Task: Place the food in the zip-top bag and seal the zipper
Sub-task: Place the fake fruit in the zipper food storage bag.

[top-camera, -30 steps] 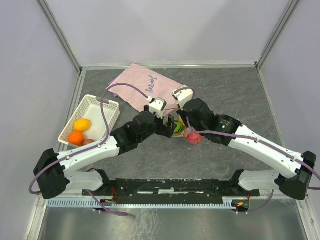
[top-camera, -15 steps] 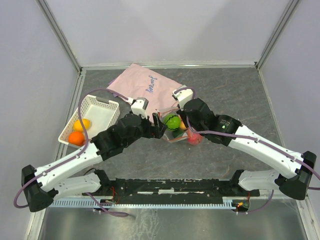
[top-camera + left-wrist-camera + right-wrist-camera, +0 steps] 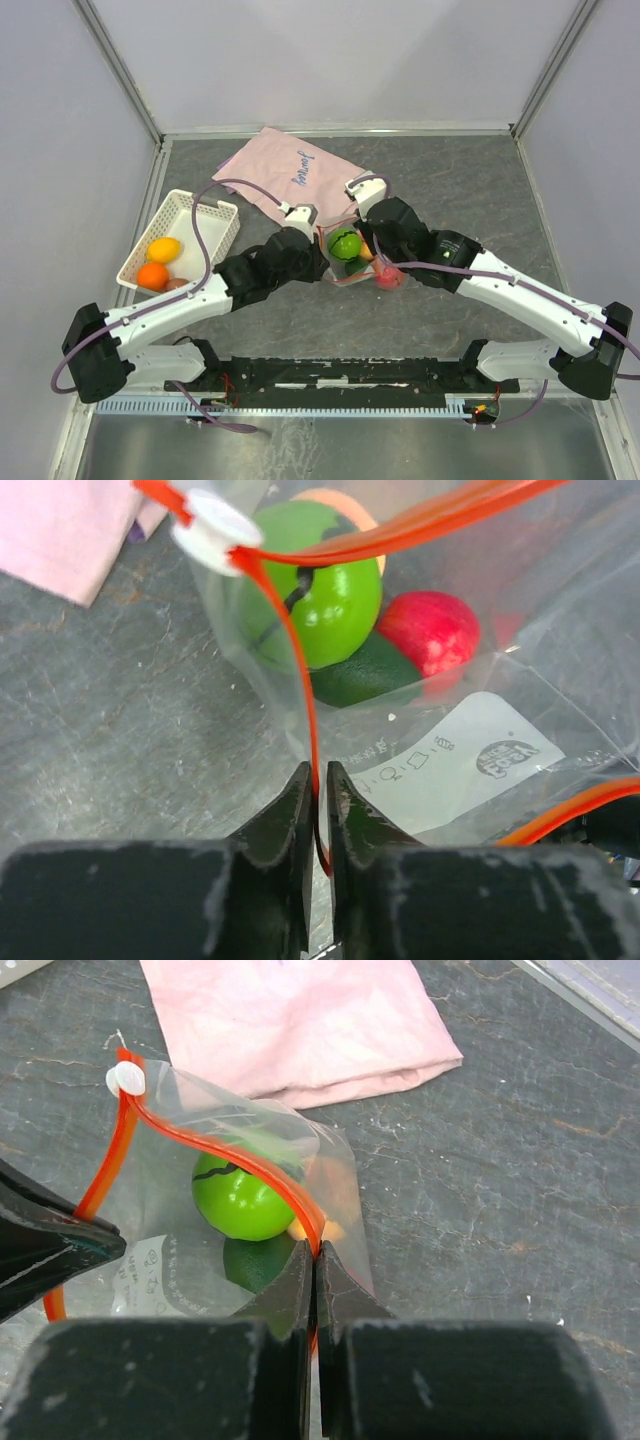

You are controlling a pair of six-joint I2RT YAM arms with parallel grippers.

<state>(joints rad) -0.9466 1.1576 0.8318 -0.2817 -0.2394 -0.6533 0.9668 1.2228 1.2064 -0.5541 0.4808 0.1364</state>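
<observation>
The clear zip-top bag lies mid-table with its mouth held apart. Inside it are a bright green fruit, a dark green one, a red one and a peach one that barely shows. My left gripper is shut on the red-orange zipper at the bag's left rim. My right gripper is shut on the zipper strip at the right rim. The white slider sits at the strip's far end.
A white slotted basket at the left holds a yellow-orange fruit, an orange one and a brown one. A pink cloth lies behind the bag. Walls enclose the table on three sides.
My left gripper left the green fruit in the bag, drew back to the left, then came in again and shut on the bag's left rim strip. The right gripper kept its grip.
</observation>
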